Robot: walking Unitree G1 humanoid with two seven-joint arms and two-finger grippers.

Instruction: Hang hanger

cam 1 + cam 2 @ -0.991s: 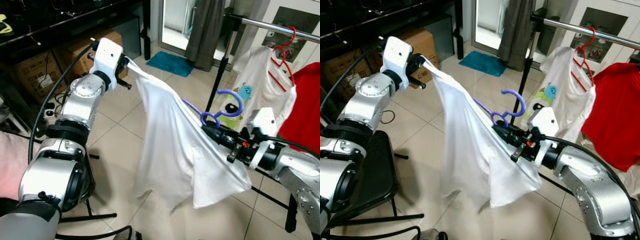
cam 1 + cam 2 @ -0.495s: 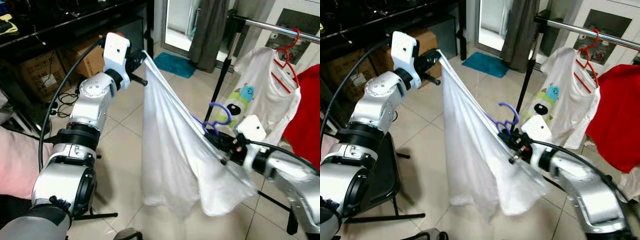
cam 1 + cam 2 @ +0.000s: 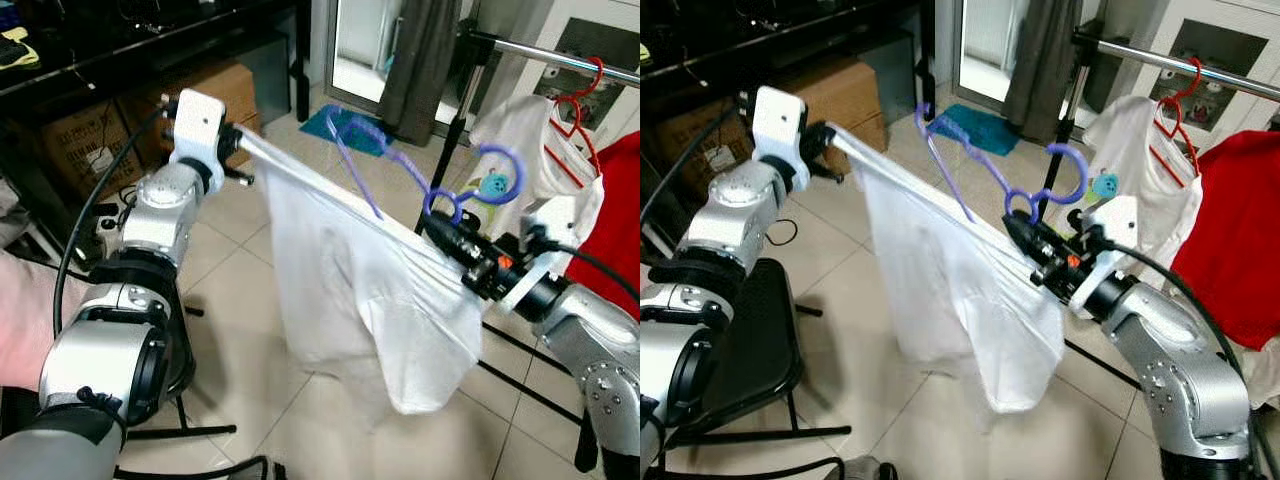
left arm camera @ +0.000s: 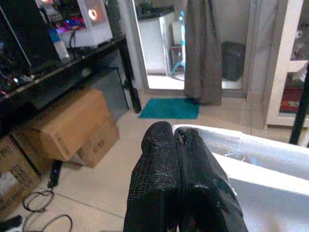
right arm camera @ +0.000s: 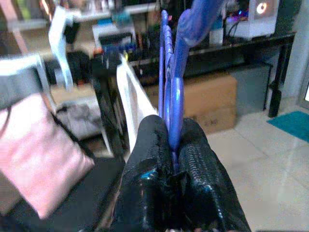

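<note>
A purple hanger (image 5: 175, 96) sits partly inside a white garment (image 3: 350, 270), with its hook (image 3: 1081, 165) and one shoulder sticking out above the cloth. My right gripper (image 3: 440, 228) is shut on the hanger's neck, below and left of the clothes rail (image 3: 560, 55). Over on the left, my left gripper (image 3: 235, 140) is shut on the garment's top edge (image 4: 231, 145). The cloth is pulled taut between the two grippers and its body hangs down over the floor.
On the rail hang a white printed T-shirt (image 3: 530, 140) on a red hanger (image 3: 585, 95) and a red garment (image 3: 615, 200). Cardboard boxes (image 3: 100, 130) stand under a dark desk at the left. A black chair (image 3: 740, 340) is near my left side. A teal mat (image 4: 169, 108) lies by the doorway.
My right gripper has lifted the hanger up and toward the rail. My left gripper has swung left, so the garment now stretches taut and more of the hanger shows.
</note>
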